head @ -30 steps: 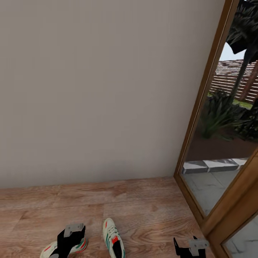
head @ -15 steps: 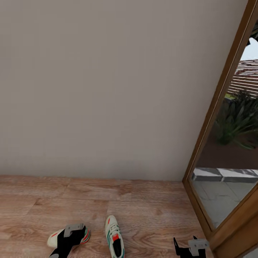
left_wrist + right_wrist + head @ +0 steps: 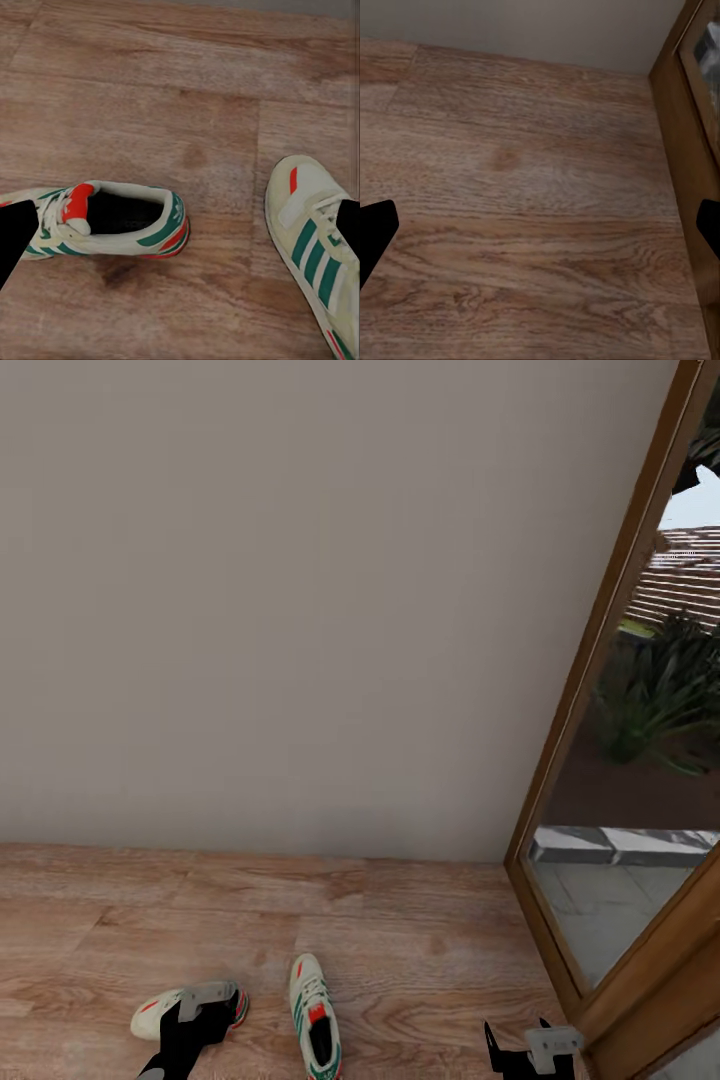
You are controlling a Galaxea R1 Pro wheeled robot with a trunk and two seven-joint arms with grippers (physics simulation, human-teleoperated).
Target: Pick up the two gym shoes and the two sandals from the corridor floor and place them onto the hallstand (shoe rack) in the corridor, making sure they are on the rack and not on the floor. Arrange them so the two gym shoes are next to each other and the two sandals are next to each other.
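The camera has swung slightly; both sneakers, left (image 3: pixel 160 1012) and right (image 3: pixel 313 1015), lie on the plank floor (image 3: pixel 420 950) near the wall (image 3: pixel 300 610). The left claw (image 3: pixel 180 229) hangs wide open and empty over them; the right claw (image 3: pixel 540 229) is open beside the door frame (image 3: pixel 590 690).

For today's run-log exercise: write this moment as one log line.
left gripper: open over upright gym shoe | right gripper: open over bare corridor floor | second gym shoe: upright on floor | nothing held

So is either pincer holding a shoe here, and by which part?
No. Both pincers are open and empty: the left above the two sneakers, the right over bare floor.
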